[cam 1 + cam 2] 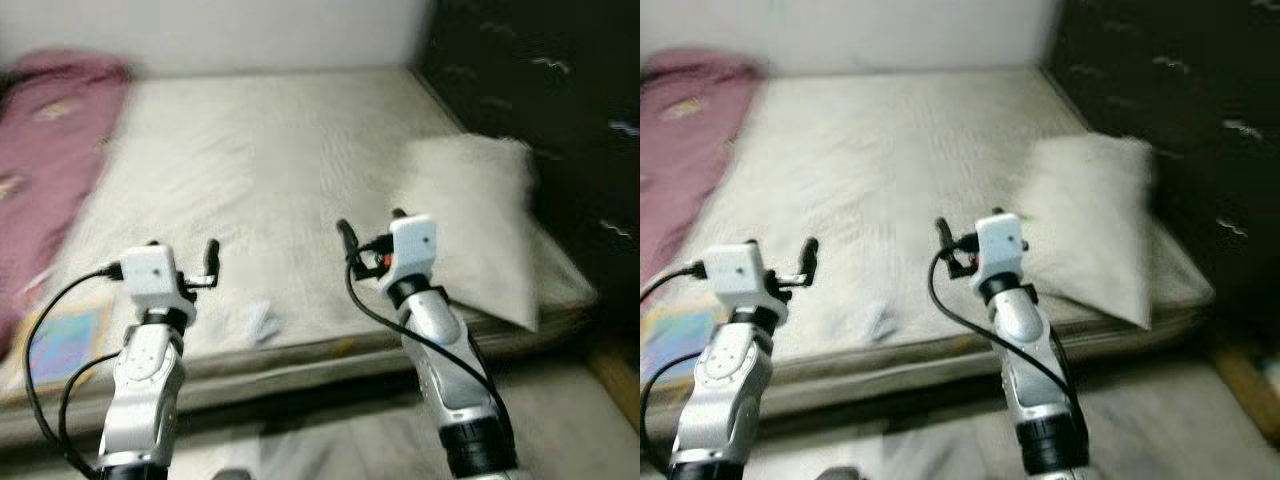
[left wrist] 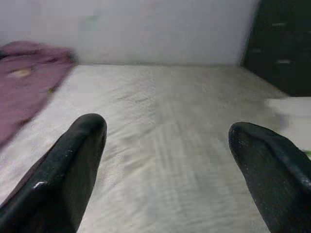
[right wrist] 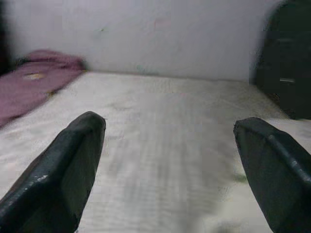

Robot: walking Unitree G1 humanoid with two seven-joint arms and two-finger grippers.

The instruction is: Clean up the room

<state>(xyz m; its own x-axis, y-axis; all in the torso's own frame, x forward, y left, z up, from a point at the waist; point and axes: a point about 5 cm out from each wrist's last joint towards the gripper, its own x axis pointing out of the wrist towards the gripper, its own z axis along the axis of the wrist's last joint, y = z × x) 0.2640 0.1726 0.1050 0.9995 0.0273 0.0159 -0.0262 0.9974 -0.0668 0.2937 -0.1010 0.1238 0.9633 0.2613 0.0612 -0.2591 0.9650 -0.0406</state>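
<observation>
Fingers (image 2: 68,170) of the left gripper (image 1: 182,258) are spread wide apart and hold nothing; between them, in the left wrist view, only the pale sheet shows. The right gripper (image 1: 372,226) is the same: its two black fingers (image 3: 65,165) stand wide apart, with nothing between them. Both grippers are raised over the near edge of the bed, side by side and well apart from each other, each one on a silver arm with a black cable that hangs from the wrist.

Below and between the two grippers, a small crumpled white scrap (image 1: 262,322) lies on the sheet near the front edge of the mattress; it is too blurred to say what it is. Near the left arm, at the front left corner, a flat colourful item with blue and yellow print (image 1: 62,342) lies on the bed. Further to the left, a crumpled purple-pink blanket (image 1: 45,150) runs along the side of the bed up to the white wall (image 1: 250,30).

The large bed with a cream-white textured sheet (image 1: 260,160) takes most of the scene. On its right side, beside the right gripper, a soft white pillow (image 1: 480,220) lies close to the mattress edge. Behind the pillow stands a dark, almost black piece of furniture (image 1: 540,90).
</observation>
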